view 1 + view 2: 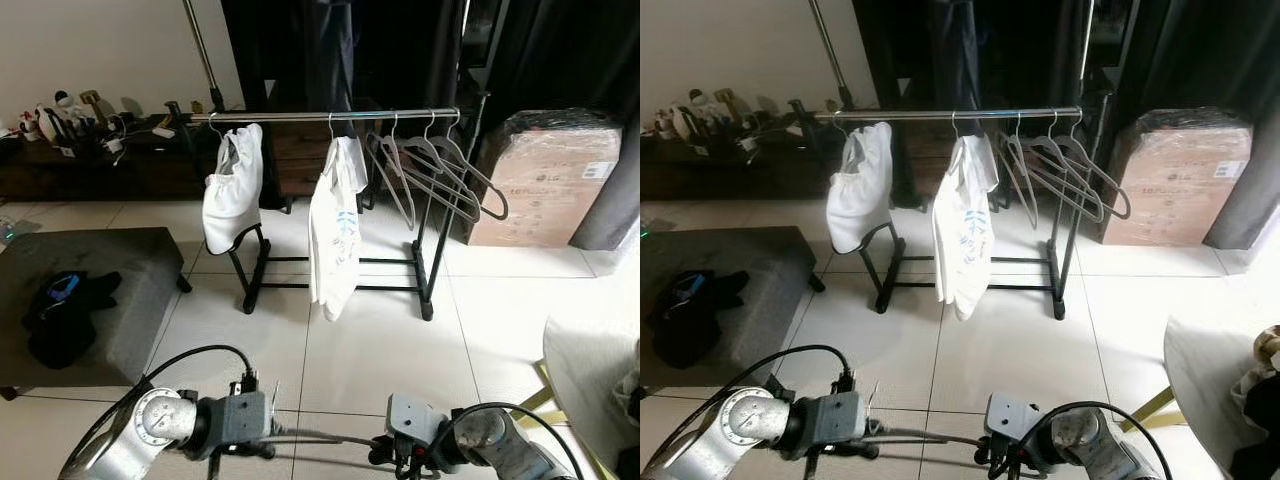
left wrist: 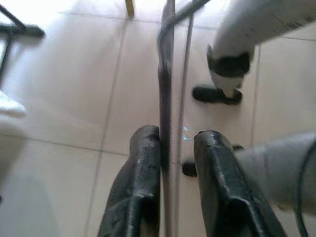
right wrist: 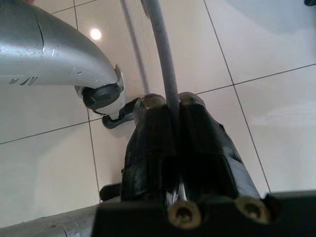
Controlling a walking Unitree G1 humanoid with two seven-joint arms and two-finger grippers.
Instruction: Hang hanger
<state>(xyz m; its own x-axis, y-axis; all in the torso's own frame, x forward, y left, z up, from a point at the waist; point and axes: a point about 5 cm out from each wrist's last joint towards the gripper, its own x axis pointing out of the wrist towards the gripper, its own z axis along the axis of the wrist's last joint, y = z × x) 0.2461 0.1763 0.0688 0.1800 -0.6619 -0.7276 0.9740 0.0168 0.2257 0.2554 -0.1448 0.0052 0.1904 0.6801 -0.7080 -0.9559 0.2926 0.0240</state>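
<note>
The hanger [image 1: 320,438], grey and thin, lies level between the two wrists at the near edge of the scene, high above the white tiled floor [image 1: 380,340]. The right gripper [image 3: 170,106] is clamped on one bar of it, fingers pressed close with the bar running out between the tips. The left gripper [image 2: 173,140] stands at a narrow gap with a hanger bar between the fingers; one finger [image 2: 145,148] touches the bar, while contact by the other cannot be told.

The clothes rack [image 1: 330,116] stands far and centre, a chrome rail on a black frame. Count on the rail: two white garments on hangers, one at the left end [image 1: 232,190] and one near the middle [image 1: 335,235], and to their right a cluster of empty grey hangers [image 1: 435,170], at least three; the exact number cannot be told where they overlap.

One cardboard box [image 1: 545,180] stands far right beside the rack, closed, with a dark sheet over its top. One grey ottoman [image 1: 90,290] sits at near left and bears one heap of dark cloth [image 1: 65,310] with a blue patch. A low dark cabinet [image 1: 90,160] along the far left wall carries assorted small items, too small to count.
</note>
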